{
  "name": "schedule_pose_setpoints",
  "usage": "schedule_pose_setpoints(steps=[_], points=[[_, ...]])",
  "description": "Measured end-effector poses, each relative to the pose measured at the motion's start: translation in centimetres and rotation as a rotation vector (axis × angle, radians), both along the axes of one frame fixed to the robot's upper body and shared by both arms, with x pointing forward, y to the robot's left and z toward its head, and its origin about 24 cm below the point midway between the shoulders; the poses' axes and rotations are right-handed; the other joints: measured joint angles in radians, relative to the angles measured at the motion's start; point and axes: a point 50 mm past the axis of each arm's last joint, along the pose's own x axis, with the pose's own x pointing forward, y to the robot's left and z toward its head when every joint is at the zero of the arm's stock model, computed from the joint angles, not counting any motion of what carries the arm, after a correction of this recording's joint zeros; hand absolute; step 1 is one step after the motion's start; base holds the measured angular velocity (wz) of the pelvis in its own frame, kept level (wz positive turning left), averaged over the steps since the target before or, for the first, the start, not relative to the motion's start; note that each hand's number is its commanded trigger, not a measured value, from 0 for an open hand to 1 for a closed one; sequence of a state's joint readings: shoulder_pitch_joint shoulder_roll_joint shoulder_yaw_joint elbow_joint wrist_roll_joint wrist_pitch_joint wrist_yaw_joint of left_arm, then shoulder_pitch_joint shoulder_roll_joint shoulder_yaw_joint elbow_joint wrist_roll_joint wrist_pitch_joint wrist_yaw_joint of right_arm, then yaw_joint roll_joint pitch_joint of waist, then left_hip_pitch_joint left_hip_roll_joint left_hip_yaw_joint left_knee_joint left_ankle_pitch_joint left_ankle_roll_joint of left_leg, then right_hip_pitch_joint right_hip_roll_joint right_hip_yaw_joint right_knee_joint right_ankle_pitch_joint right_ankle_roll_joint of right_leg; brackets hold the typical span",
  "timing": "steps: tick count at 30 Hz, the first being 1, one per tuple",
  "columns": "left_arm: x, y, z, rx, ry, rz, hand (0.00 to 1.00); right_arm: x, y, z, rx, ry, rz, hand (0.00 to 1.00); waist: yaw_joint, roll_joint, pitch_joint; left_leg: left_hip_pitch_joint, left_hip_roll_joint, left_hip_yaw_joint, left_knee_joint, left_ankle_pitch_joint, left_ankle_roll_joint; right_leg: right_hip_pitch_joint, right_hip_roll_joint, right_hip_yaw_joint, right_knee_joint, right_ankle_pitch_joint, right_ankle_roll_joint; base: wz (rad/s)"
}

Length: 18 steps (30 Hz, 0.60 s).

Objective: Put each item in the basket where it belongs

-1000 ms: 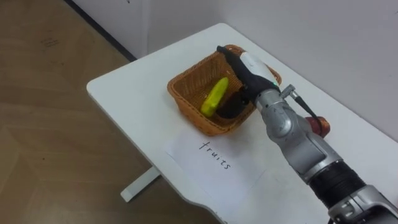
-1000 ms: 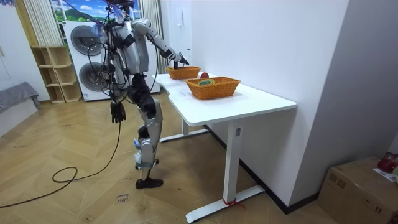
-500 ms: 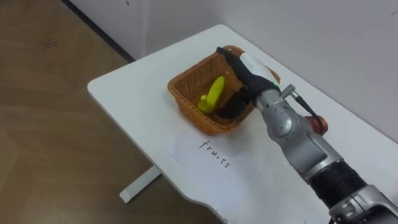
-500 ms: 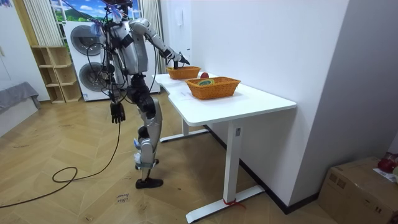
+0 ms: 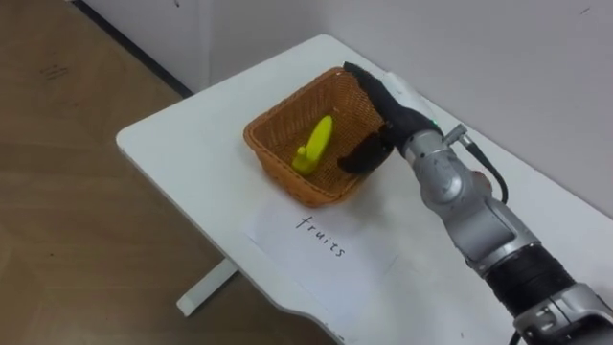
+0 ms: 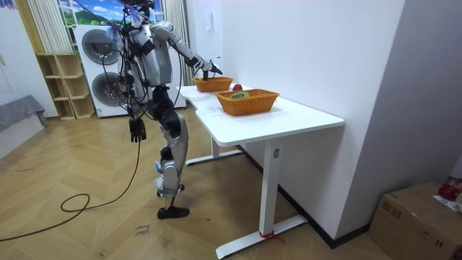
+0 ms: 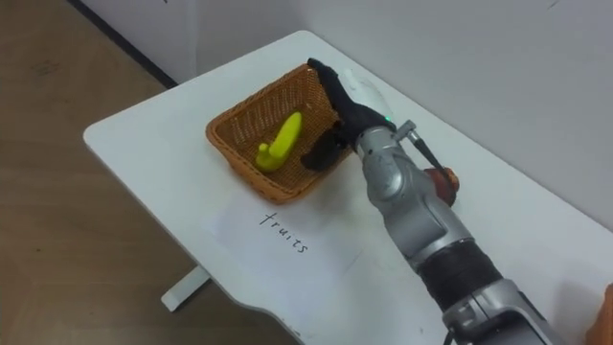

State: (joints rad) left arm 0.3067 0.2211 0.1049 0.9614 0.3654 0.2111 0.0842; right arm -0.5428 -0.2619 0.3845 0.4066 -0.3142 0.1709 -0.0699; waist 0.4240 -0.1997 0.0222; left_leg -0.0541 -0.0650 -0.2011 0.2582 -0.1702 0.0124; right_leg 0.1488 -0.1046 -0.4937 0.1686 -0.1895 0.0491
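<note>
The white table (image 5: pixel 187 144) is standing on white legs (image 6: pixel 268 189) on a wooden floor (image 6: pixel 94 224), its long side running along a white wall (image 6: pixel 289 50). A wicker basket (image 5: pixel 283 123) is sitting near its far end, close to the corner. A sheet (image 5: pixel 287 240) of paper with handwriting is lying flat just in front of that basket, its edge touching the basket's base. A red thing (image 7: pixel 444 180) is resting on the tabletop past the basket. A second basket (image 6: pixel 247 102) is sitting further along, near the table's middle.
</note>
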Motion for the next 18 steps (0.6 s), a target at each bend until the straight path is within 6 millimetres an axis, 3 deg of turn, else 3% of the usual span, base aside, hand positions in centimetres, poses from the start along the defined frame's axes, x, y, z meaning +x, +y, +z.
schedule_pose_setpoints(steps=[5, 11, 16, 18], points=[[0.1, 0.0, 0.0, -0.002, -0.008, 0.008, 0.00, 0.1, -0.5, 0.6, 0.008, -0.026, -0.012, 0.00, -0.014, 0.009, -0.0035, 0.001, 0.000, 0.001, 0.002, 0.000, 0.000, 0.000, -0.001, 0.004, 0.001, 0.000, 0.000, 0.00], [0.6, 0.0, 0.1, 0.003, -0.021, -0.010, 0.00, 0.1, -0.7, 1.0, -0.008, -0.048, -0.012, 0.00, -0.037, 0.039, -0.0138, 0.017, 0.001, 0.007, -0.003, 0.000, 0.000, 0.009, -0.001, 0.022, 0.001, 0.000, 0.000, -0.03], [0.8, -0.2, 0.0, 0.002, -0.026, -0.016, 0.00, 0.2, -1.8, 1.2, -0.029, -0.050, -0.028, 0.00, -0.045, 0.047, -0.0120, 0.036, 0.004, 0.025, -0.015, 0.001, 0.001, 0.011, -0.002, 0.037, 0.002, 0.000, 0.000, -0.13], [0.7, -0.3, 0.0, 0.000, -0.023, -0.015, 0.00, 0.2, -1.9, 1.2, -0.031, -0.051, -0.031, 0.00, -0.063, 0.049, -0.0115, 0.048, 0.004, 0.031, -0.021, 0.002, 0.003, 0.018, -0.004, 0.042, 0.002, 0.000, 0.000, -0.08]])
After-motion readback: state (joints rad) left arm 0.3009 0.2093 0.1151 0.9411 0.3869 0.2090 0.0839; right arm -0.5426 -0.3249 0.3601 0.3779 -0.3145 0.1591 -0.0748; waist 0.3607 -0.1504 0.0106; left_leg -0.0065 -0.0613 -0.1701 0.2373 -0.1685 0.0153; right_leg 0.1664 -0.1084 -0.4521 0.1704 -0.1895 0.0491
